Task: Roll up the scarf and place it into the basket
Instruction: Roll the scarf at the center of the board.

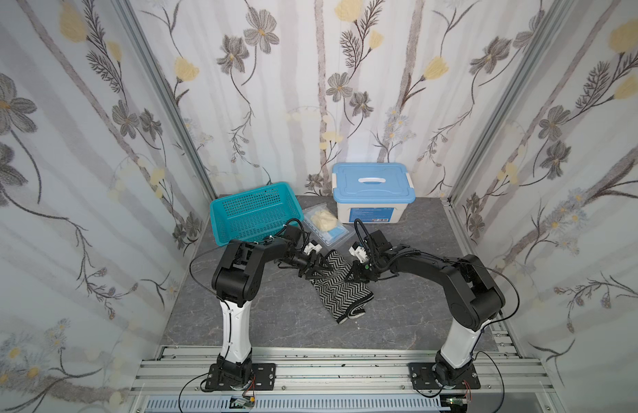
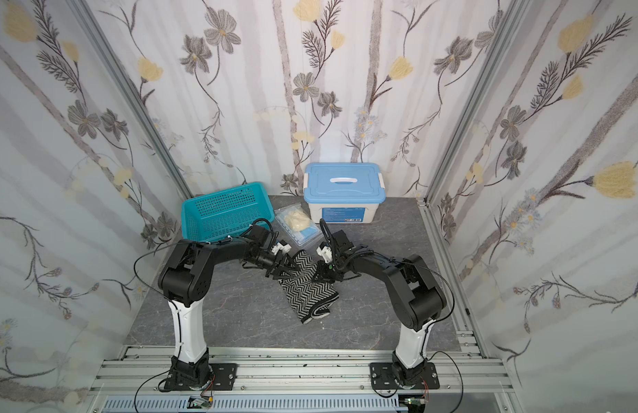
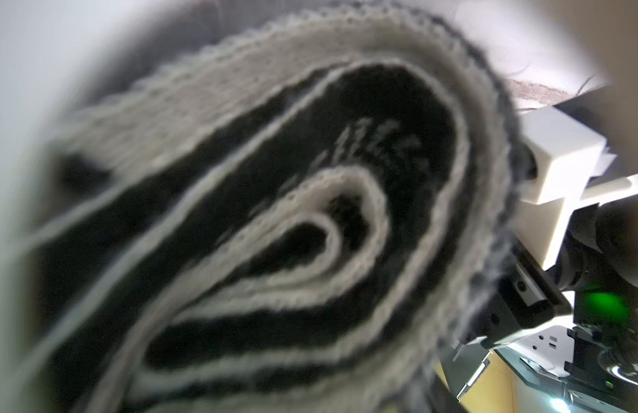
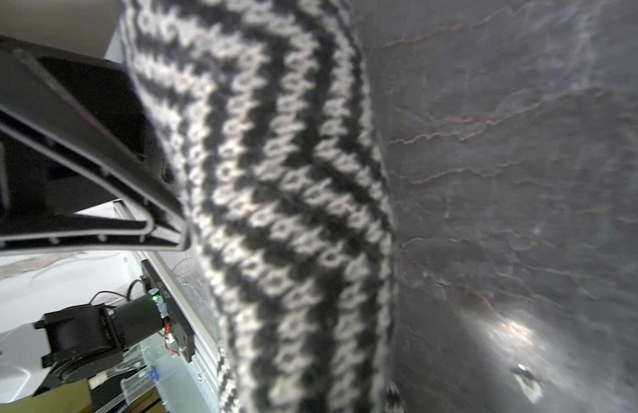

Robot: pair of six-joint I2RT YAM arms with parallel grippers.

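The right claw (image 1: 356,273) is clenched on the right edge of the scarf (image 1: 340,295). The left claw (image 1: 314,269) is released, jaws spread at the rolled end. The scarf lies part rolled mid-table (image 1: 274,321), well apart from the basket (image 1: 213,218). Bare tabletop lies in front.

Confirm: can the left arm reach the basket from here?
Probably yes: the basket sits just beyond the left arm, open-topped and empty, with nothing between them; the clear bag lies beside it.
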